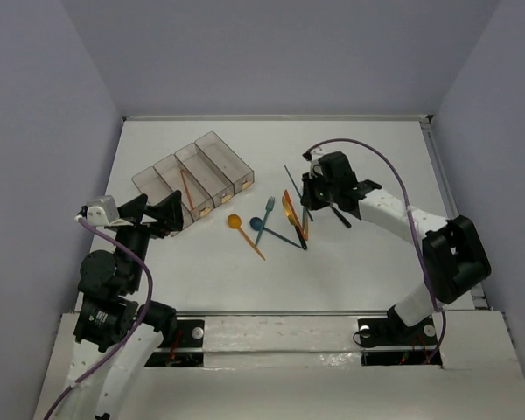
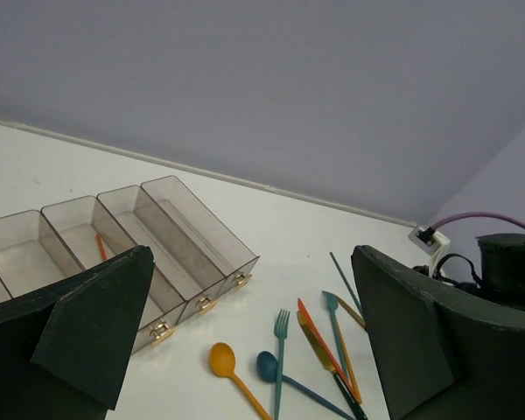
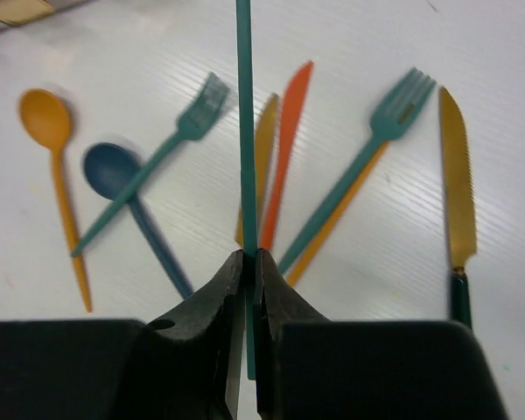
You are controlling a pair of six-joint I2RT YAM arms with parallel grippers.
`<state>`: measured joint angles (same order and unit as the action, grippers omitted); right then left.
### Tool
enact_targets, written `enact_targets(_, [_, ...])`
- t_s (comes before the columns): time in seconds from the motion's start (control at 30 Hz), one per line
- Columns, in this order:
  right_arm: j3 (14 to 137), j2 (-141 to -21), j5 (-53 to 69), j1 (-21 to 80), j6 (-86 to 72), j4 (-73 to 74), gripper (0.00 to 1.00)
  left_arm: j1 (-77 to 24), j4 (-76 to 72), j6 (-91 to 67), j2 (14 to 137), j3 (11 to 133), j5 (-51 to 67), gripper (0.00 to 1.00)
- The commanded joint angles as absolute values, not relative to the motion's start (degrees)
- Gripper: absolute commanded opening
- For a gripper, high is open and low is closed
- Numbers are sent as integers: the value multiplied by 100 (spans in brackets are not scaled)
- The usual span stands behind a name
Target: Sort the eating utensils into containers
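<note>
Top view: the containers (image 1: 212, 157) sit towards the far-left corner of the worktop (image 1: 367, 149), with one orange piece (image 1: 186, 188) already in a bin. Loose utensils (image 1: 262, 229) lie mid-table. The right gripper (image 1: 313, 197) hangs over them with a teal utensil (image 1: 290, 178) in its grip. The left gripper (image 1: 157, 213) waits at the bins' near end.

Left wrist: fingers (image 2: 79, 332) spread wide, nothing between them, bins just ahead.

Right wrist: jaws pinched narrow on the teal utensil, edge-on, held near one end. It looks feather-light, thin, springy and slick. I'd say a hold nearer the middle would stop it swivelling.
</note>
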<state>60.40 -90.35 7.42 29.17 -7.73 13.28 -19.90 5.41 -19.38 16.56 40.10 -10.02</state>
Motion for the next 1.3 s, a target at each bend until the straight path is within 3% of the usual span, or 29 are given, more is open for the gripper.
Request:
enact_targets(0.0, [6975, -9121, 1248, 3618, -1255, 784, 0, -2021, 211, -1881, 1626, 3973, -888, 99])
enact_targets(0.23, [8690, -10675, 1125, 4648, -1889, 115, 0, -2021, 202, -1846, 1591, 3990, -1002, 99])
enact_targets(0.33, [9892, -11413, 1125, 4780, -2003, 237, 0, -2021, 211, -1846, 1582, 3990, -1002, 99])
enact_targets(0.73, [12503, -13639, 844, 5159, -2373, 623, 0, -2021, 193, -1863, 1564, 3973, -949, 99])
enact_targets(1.13, [13640, -14756, 598, 5212, -2294, 765, 0, -2021, 158, -1846, 1652, 3981, -923, 99])
enact_targets(1.2, [13719, -14836, 606, 5212, -2198, 904, 6, -2021, 158, -1846, 1670, 3981, -932, 99])
enact_targets(1.27, [13711, -14801, 606, 5212, -2162, 923, 25, -2021, 150, -1846, 1696, 3981, -923, 99])
